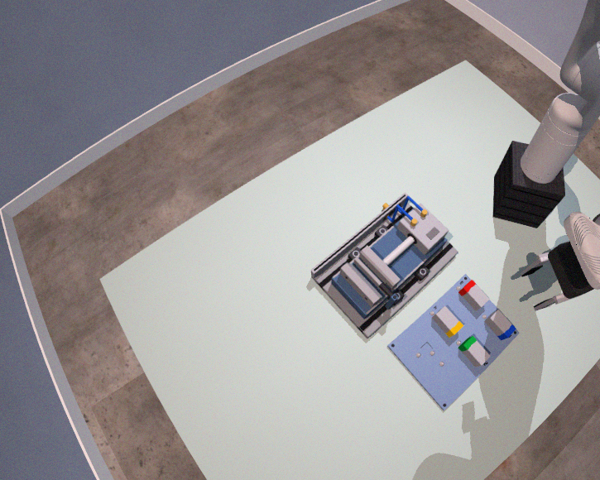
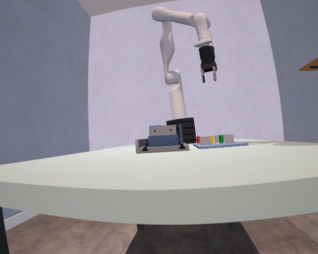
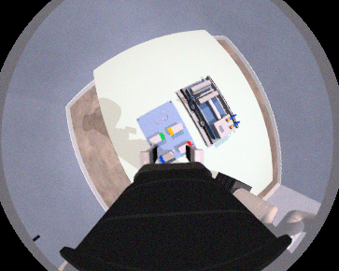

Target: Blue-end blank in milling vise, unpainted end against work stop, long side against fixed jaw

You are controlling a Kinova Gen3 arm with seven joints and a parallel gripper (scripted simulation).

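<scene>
The blue-ended blank (image 1: 498,320) (image 3: 167,156) lies on the blue plate (image 1: 444,389) (image 3: 149,118), its blue end pointing to the plate's right corner in the top view. It is mostly hidden in the exterior view. The milling vise has its fixed jaw (image 1: 360,284) (image 2: 162,130) at the end away from the hoses and its moving jaw (image 1: 380,266) on the white piston rod. No blank shows between the jaws; the work stop is too small to make out. My gripper (image 1: 525,292) (image 2: 209,81) (image 3: 171,151) is open and empty, high above the plate's blue-blank side.
The red-ended blank (image 1: 477,295), yellow-ended blank (image 1: 447,318) and green-ended blank (image 1: 476,352) lie on the plate near the blue-ended one. Small pegs stand by an unoccupied place on it. Blue hoses (image 1: 406,212) rise at the vise's rear block (image 1: 424,232). The arm's black pedestal (image 1: 526,193) stands behind.
</scene>
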